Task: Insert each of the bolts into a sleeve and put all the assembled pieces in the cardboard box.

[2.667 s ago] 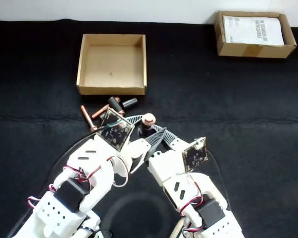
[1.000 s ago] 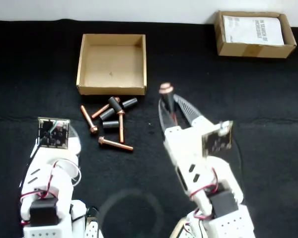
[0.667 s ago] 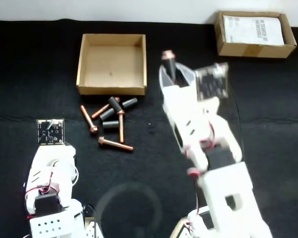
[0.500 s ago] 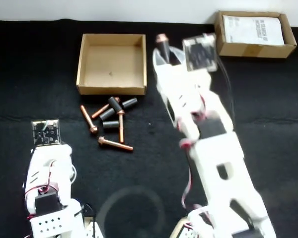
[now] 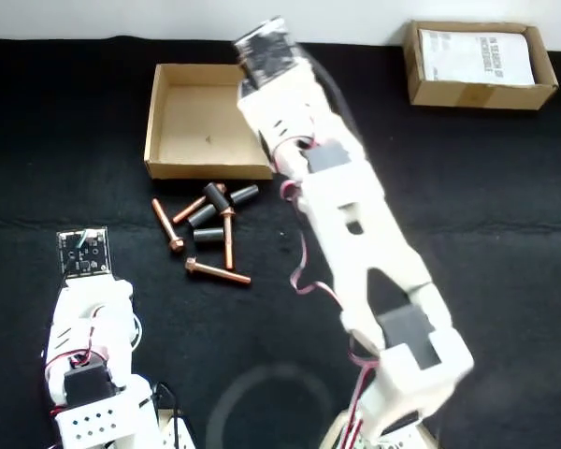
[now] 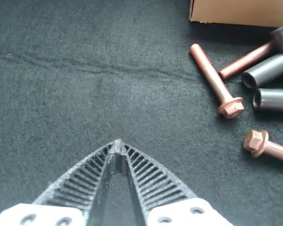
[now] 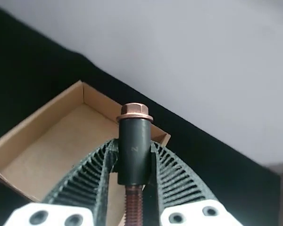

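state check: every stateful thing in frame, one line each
Box: open, visible floor bare.
Sleeved bolt: assembled, held, not yet in the box.
Right gripper: shut on the sleeved bolt, near the box.
Left gripper: shut, empty, over the cloth.
Bolts: loose on the cloth, outside the box.
Sleeves: loose beside the bolts.
Far box: open, paper inside.
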{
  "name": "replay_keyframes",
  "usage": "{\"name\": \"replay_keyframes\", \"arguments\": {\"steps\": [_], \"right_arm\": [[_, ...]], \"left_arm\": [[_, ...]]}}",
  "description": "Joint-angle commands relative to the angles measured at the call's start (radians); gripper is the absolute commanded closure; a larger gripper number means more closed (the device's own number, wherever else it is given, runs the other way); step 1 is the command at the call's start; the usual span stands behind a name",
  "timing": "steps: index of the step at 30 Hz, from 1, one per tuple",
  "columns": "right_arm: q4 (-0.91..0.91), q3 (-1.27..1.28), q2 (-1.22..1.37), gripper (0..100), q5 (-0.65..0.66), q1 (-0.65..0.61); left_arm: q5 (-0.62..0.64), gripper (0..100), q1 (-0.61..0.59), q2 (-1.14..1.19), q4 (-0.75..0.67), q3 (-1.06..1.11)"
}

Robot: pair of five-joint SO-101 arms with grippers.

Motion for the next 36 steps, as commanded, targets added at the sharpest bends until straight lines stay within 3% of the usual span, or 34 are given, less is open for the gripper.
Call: {"name": "replay_keyframes", "arguments": {"steps": [1, 11, 17, 23, 36], "right_arm": [[-0.030, -0.194, 0.120, 99.1, 0.120, -0.013], [-0.031, -0.693, 0.667, 99.1, 0.275, -0.076], [0.007, -0.992, 0.900, 98.2, 0.285, -0.094], [0.363, -1.213, 0.928, 79.2, 0.284, -0.102], [1.098, -1.707, 0.894, 78.9, 0.279, -0.150]], "left_arm": [[-0.003, 99, -0.008, -0.025, 0.003, 0.016], [-0.005, 99, -0.008, -0.028, 0.003, 0.016], [-0.005, 99, -0.008, -0.030, 0.003, 0.016], [-0.005, 99, -0.008, -0.030, 0.003, 0.016], [-0.005, 99, -0.008, -0.024, 0.003, 0.016]]}}
